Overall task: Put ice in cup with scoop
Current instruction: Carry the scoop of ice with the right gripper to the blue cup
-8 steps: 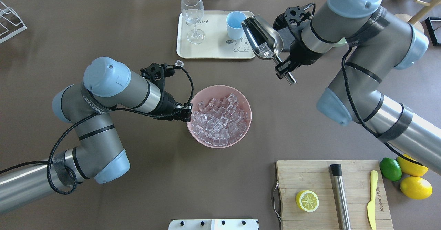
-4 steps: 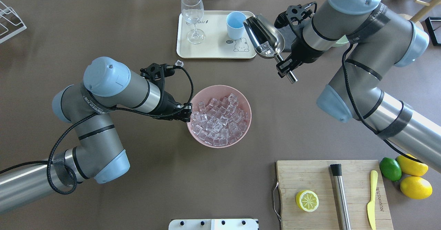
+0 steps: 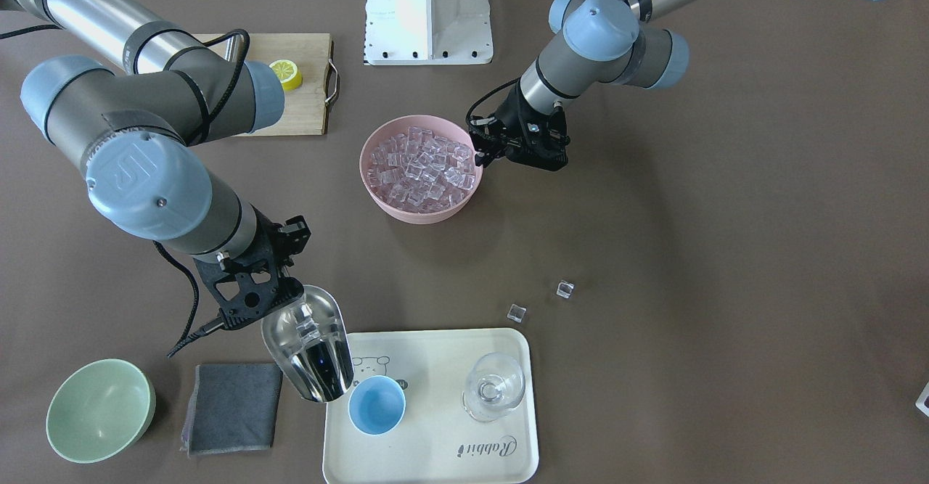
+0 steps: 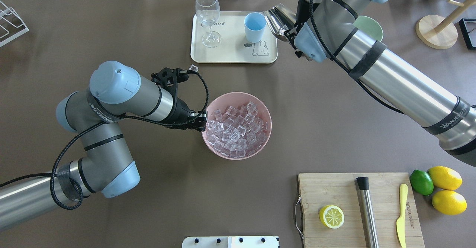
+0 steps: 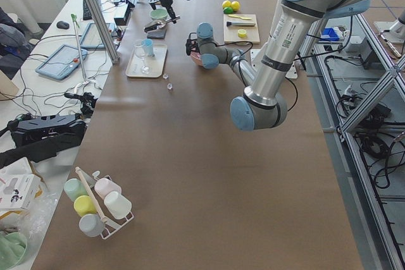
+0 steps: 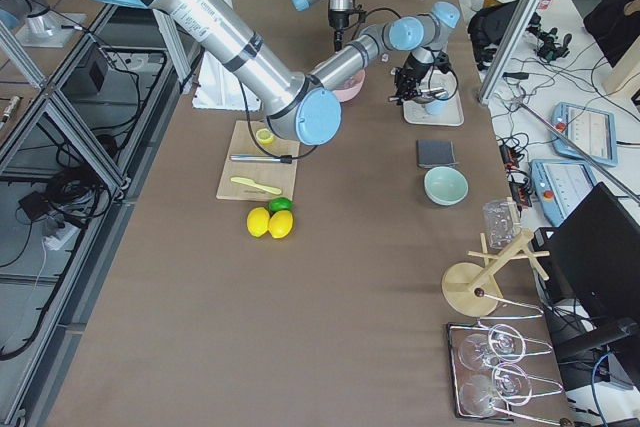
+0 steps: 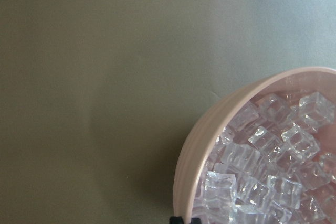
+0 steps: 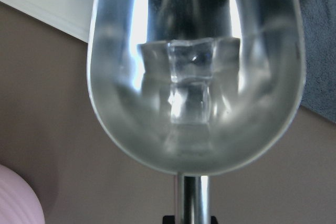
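My right gripper (image 3: 272,292) is clenched on the handle of the steel scoop (image 3: 310,357). The scoop points toward the light-blue cup (image 3: 377,405) on the cream tray (image 3: 435,462) — its lip is just beside the cup's rim, and ice (image 8: 191,85) lies in the trough. My left gripper (image 3: 480,154) pinches the rim of the pink bowl (image 3: 417,215), which is heaped with cubes. Two loose cubes (image 3: 516,313) lie on the table between bowl and tray.

pink bowl (image 4: 232,96) mid-table | wine glass (image 4: 207,17) upright on tray (image 4: 230,52) | lemon half (image 4: 331,216), knife (image 4: 401,218) on cutting board (image 4: 334,188)
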